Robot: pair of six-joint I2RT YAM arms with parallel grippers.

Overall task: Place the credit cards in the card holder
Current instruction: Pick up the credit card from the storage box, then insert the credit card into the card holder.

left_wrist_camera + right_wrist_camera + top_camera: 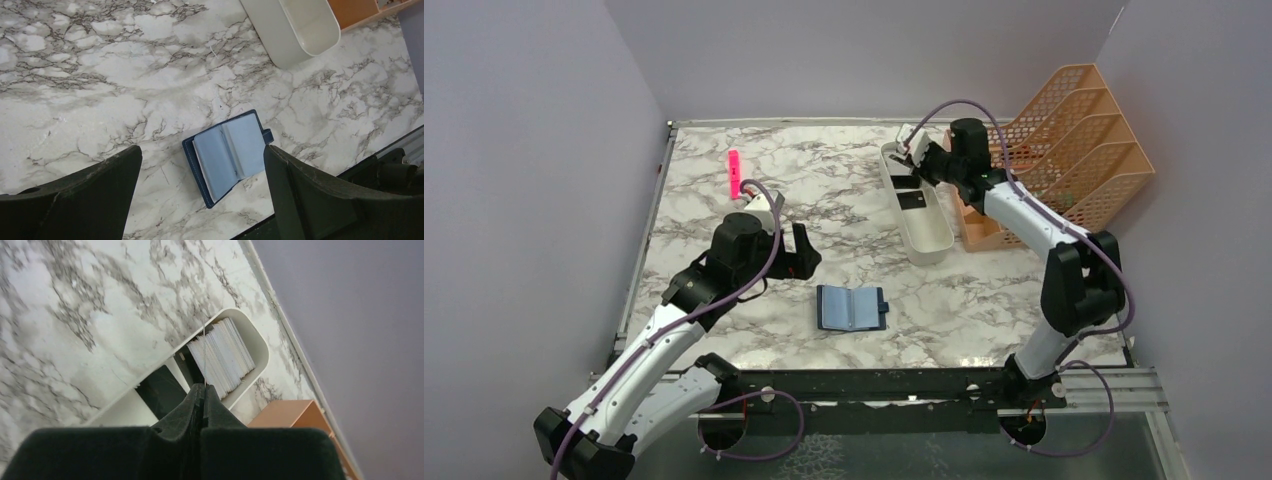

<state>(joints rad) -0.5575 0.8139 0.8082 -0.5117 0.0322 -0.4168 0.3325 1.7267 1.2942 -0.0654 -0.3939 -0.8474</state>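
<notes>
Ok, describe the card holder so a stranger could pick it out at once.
On the grey-veined white marble tabletop, look near the middle of the front edge. There lies a small dark navy folding wallet, open flat with pale blue pockets up. It is the only blue, book-like thing; the long white oval tray beyond it is larger.

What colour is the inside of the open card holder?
The card holder is light blue inside, best in left wrist view.

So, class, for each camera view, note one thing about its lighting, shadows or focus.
Top external: even light, soft faint shadows, sharp throughout. Left wrist: card holder crisp, left tool with dark, slightly soft fingers. Right wrist: right tool a near-black, unfocused mass; its pinched card only a thin line.
</notes>
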